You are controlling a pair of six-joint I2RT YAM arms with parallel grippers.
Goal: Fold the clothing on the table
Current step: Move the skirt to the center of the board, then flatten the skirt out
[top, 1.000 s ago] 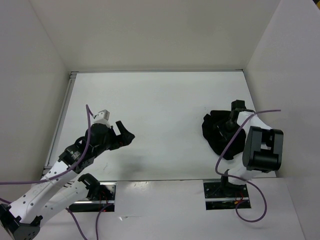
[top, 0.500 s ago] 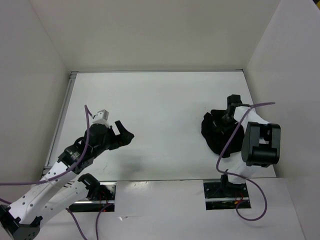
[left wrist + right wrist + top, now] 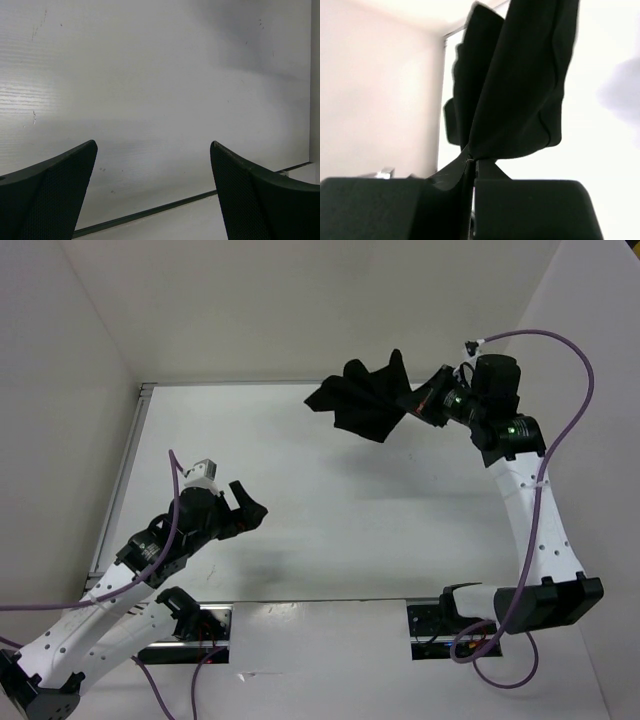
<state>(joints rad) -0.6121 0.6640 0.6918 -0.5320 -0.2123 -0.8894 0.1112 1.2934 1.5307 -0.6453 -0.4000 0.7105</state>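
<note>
The white table (image 3: pixel 330 500) spreads below me, and the black clothing (image 3: pixel 365 405) hangs bunched in the air over its far side. My right claw (image 3: pixel 471 164) is clenched on an edge of that fabric. My left claw (image 3: pixel 152 144) hovers spread wide and holds nothing.

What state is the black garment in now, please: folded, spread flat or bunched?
Bunched: the clothing hangs in loose folds from the right gripper, pinched at one point.

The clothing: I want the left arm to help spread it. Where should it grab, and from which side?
Probably the free left corner, coming from the left with the open left gripper: the right gripper pinches the opposite end, and the clothing hangs bunched between.
</note>
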